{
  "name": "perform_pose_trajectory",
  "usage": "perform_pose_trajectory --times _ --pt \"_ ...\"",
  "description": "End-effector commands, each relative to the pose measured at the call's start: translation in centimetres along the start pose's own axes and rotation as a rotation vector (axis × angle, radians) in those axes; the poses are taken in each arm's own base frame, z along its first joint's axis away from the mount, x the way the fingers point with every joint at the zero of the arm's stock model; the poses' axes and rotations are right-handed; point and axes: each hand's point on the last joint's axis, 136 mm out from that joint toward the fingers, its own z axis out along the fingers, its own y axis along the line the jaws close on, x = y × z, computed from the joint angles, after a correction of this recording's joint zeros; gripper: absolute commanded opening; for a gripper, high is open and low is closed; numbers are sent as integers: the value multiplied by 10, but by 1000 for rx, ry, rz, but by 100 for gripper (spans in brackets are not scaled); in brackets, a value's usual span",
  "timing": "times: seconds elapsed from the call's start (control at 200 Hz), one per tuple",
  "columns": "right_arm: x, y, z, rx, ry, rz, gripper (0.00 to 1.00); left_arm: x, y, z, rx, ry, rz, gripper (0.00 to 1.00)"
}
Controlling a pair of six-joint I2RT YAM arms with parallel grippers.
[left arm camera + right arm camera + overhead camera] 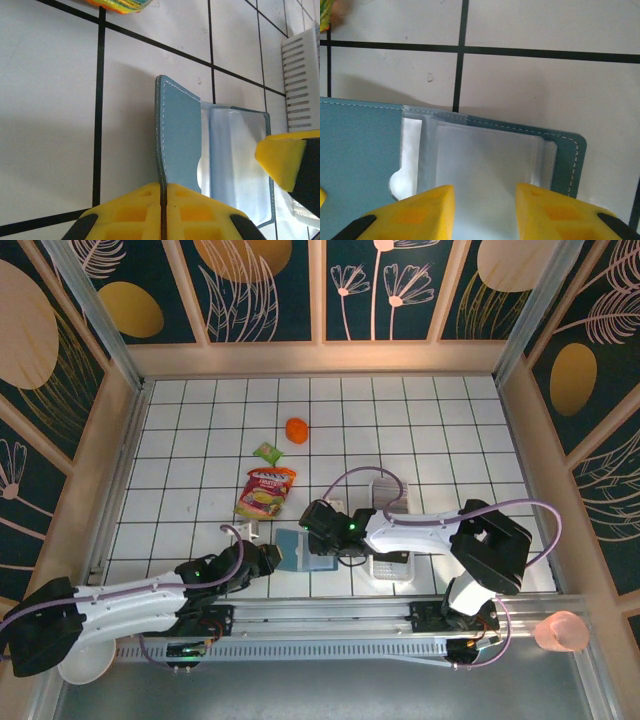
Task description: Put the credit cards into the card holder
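Near the front edge of the white gridded table, between the two arms: one small teal-blue rectangular folding card holder. It lay opened out on the tiles, close to a long white slotted plastic tray.

Left pincer: yellow pads were shut tight on the rim of the stitched teal flap, which stood raised edge-on off the table.

Right pincer: fingers stood partly apart, directly over the pale glossy inner pocket. Nothing was seen clamped between them. Whether the tips touched the pocket could not be told.

Step in hand, as judged: holding the wallet open so that it could be loaded. No credit cards could be made out in either pincer, so the filling appeared not yet begun.

Handling notes, as judged:
- The left grip should hold the flap firm and upright, without dragging the wallet across the tiles.
- The pocket mouth should be left clear of the right fingers.
- A card should be brought square to the pocket's open edge and slid in flat.
- The thin glossy lining looked likely to buckle under a skewed push.
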Motion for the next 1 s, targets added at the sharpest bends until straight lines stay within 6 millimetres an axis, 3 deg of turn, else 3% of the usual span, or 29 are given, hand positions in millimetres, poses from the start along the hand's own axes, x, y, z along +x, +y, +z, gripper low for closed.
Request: perform_pose_trajectory --times 0.0,0.51,0.996 --pt "-1 -6 2 50 -9 6 37 6 6 2 -12 27 2 7" --pt "8 4 13 32 32 -14 37 11 2 2 24 45 -8 5" --pt "7 43 12 -146 48 25 44 15 7 4 23 56 -20 2"
